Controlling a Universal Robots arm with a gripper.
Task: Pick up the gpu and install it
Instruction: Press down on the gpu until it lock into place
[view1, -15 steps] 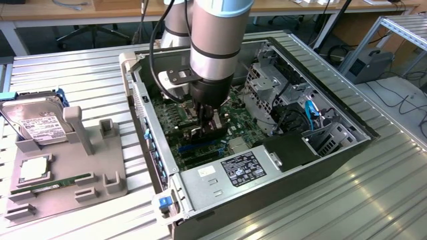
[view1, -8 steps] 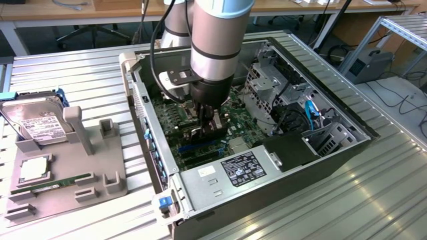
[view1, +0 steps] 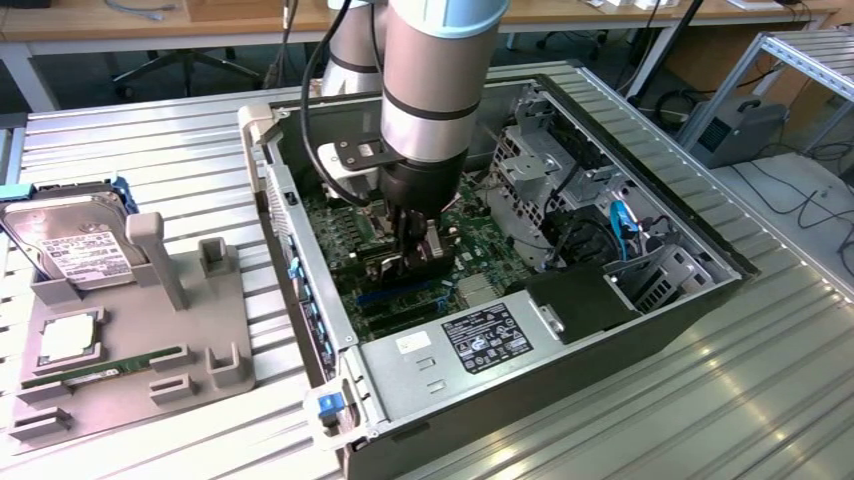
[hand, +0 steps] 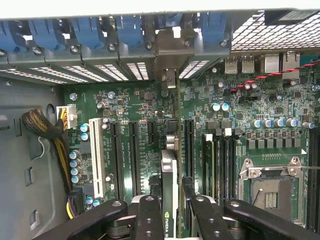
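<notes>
Claw (hand: 170, 210) first: we see its two black fingers (hand: 149, 220) pinching the thin black expansion card, the gpu (hand: 169, 172), edge-on between them, with a small green-and-white logo label visible on the card's top edge. In the exterior view the claw (view1: 416, 262) hangs deep inside the open dark-grey computer case (view1: 641, 330), which lies on its side on the ribbed metal tabletop (view1: 747, 400), roughly at its middle.

From the wrist view we judge the gpu to stand upright over the green motherboard (hand: 280, 100), its silver metal bracket (hand: 172, 47) reaching the row of slot covers with blue clips (hand: 85, 30) at the case's rear wall. The card appears lined up with one of the long black slots (hand: 189, 145); whether its lower edge is seated we cannot tell.

We would treat the gpu as light and stiff but fragile: a rigid board that will not flex, with components and edge contacts that dislike sideways force. The flat faces near the top edge, where the fingers now hold it, look like the sound place to grip; the bracket end and the contact edge should stay free.

Toward the tabletop's edge at the exterior view's left, a grey parts holder (view1: 214, 330) carries a silver hard drive (view1: 74, 250) and a narrow green memory stick (view1: 114, 368).
</notes>
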